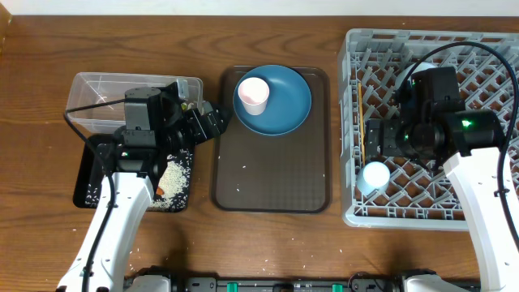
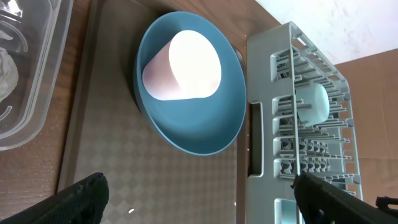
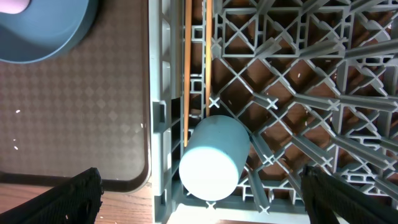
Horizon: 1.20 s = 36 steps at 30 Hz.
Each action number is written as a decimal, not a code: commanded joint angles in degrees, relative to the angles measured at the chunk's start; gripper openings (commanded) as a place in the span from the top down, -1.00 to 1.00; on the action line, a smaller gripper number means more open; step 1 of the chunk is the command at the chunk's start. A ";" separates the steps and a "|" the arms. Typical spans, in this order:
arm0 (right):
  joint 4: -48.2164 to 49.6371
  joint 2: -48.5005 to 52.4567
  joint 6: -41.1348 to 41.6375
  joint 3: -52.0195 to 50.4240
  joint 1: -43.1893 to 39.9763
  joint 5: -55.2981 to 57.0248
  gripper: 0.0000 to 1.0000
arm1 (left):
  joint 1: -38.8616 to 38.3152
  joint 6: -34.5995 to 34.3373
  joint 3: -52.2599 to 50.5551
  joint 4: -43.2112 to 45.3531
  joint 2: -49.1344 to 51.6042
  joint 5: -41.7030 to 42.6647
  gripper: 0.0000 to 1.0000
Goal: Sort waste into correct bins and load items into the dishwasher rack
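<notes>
Light blue cup [image 3: 212, 158] stands upside down in the grey dishwasher rack [image 3: 163, 74]. It sits below the wide-spread fingers of the right gripper [image 3: 202, 206] and touches neither. Its long axis slants, with one round end facing the wrist camera. Wooden chopsticks [image 3: 186, 74] lie lengthwise just beyond it. Ahead of the left gripper [image 2: 199, 202], also spread and empty, a pink cup [image 2: 180, 65] stands on the blue plate [image 2: 186, 124], possibly upside down.
</notes>
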 commanded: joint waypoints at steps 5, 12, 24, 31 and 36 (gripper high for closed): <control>0.00 -0.04 -0.37 0.42 -0.09 -0.42 -0.99 | 0.24 -0.37 0.83 1.79 0.00 -2.84 -0.95; 0.02 -0.04 -0.37 0.42 -0.09 -0.42 -0.99 | -0.44 -1.55 2.14 4.20 0.11 -7.63 -0.49; 0.02 -0.04 -0.37 0.42 -0.09 -0.42 -0.99 | -10.91 -1.60 22.47 -10.82 8.31 -22.62 -0.45; 0.02 -0.04 -0.37 0.42 -0.09 -0.42 -0.99 | -15.37 -1.66 27.56 -12.20 15.43 -26.45 -0.44; 0.02 -0.04 -0.37 0.42 -0.09 -0.42 -0.99 | -15.47 -1.66 27.56 -12.20 21.11 -26.40 -0.27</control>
